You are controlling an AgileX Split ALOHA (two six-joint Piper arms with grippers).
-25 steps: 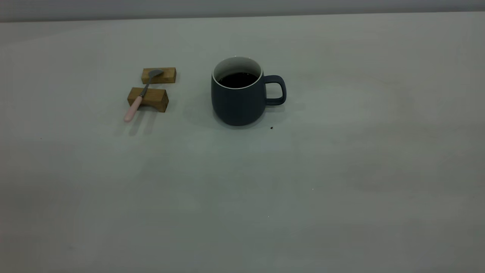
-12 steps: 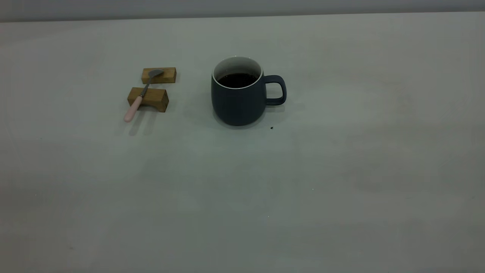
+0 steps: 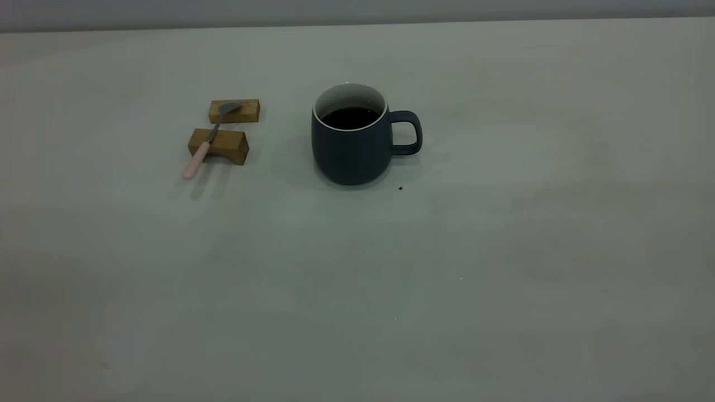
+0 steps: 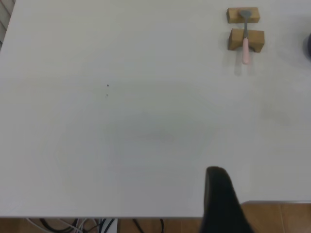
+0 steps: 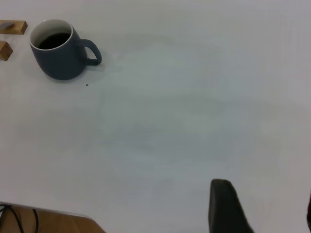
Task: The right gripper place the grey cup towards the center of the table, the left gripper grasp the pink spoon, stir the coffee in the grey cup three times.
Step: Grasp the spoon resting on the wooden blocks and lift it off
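The grey cup [image 3: 352, 148] stands upright on the table [image 3: 447, 279], handle pointing toward the right side, with dark coffee [image 3: 351, 117] inside. To its left the pink spoon [image 3: 196, 159] lies across two wooden blocks, bowl on the far one and pink handle sticking out toward the near side. Neither gripper shows in the exterior view. My left gripper [image 4: 265, 194] hangs over the table's near edge, far from the spoon [image 4: 245, 48]; one black finger [image 4: 218, 199] shows, with a wide gap beside it. My right gripper [image 5: 266, 204] stands open and empty, well away from the cup [image 5: 60, 58].
The two wooden blocks [image 3: 234, 110] [image 3: 219, 146] lie one behind the other, left of the cup. A dark speck [image 3: 400, 188] lies by the cup's base. The table's near edge [image 4: 146, 216] has cables [image 4: 73, 225] and brown floor below it.
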